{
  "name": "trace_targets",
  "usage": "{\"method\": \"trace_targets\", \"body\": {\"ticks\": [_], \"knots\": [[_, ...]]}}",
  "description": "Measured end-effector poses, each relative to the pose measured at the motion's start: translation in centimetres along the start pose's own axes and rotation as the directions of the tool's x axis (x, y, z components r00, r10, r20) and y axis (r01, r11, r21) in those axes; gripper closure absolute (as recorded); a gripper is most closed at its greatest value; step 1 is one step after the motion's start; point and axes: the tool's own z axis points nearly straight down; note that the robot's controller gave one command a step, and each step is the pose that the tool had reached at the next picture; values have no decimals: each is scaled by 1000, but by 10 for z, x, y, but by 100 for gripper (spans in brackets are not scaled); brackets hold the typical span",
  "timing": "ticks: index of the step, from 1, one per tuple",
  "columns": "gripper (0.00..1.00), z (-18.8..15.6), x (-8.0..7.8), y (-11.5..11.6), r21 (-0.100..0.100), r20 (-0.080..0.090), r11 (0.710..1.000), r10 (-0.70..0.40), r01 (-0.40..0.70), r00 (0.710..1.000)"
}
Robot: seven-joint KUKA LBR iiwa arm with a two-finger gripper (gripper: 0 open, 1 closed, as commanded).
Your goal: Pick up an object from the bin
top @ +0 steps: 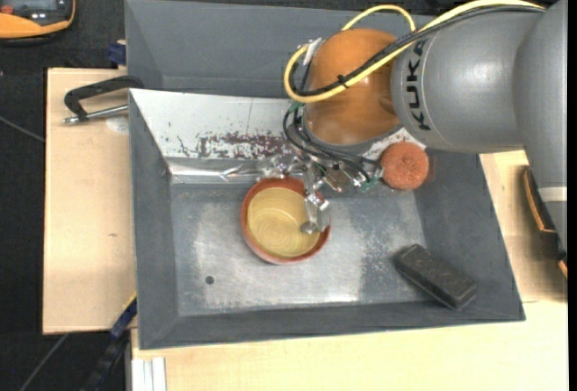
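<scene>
A round bowl with an orange-brown rim and a tan inside sits in the middle of the bin. My gripper hangs under the orange wrist cover and dips into the bowl at its right inner wall, close to the rim. Whether it grips the rim I cannot tell. To the right of the gripper, near the bin's right wall, lies a rough orange-red ball. It is apart from the gripper and partly hidden by the arm.
A black rectangular block lies at the bin's front right, away from the bowl. The arm and its cables cover the back right of the bin. Bare floor lies left of and in front of the bowl.
</scene>
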Motion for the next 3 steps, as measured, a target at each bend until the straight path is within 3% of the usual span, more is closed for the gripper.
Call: {"method": "trace_targets", "body": {"ticks": [1, 2, 3], "knots": [[100, 0, -3, 6, -6, 1, 1000, -5, 5, 1000], [100, 26, -2, 3, -3, 8, 941, -339, 339, 941], [100, -192, 55, 35, 4, 17, 965, -263, 263, 965]]}}
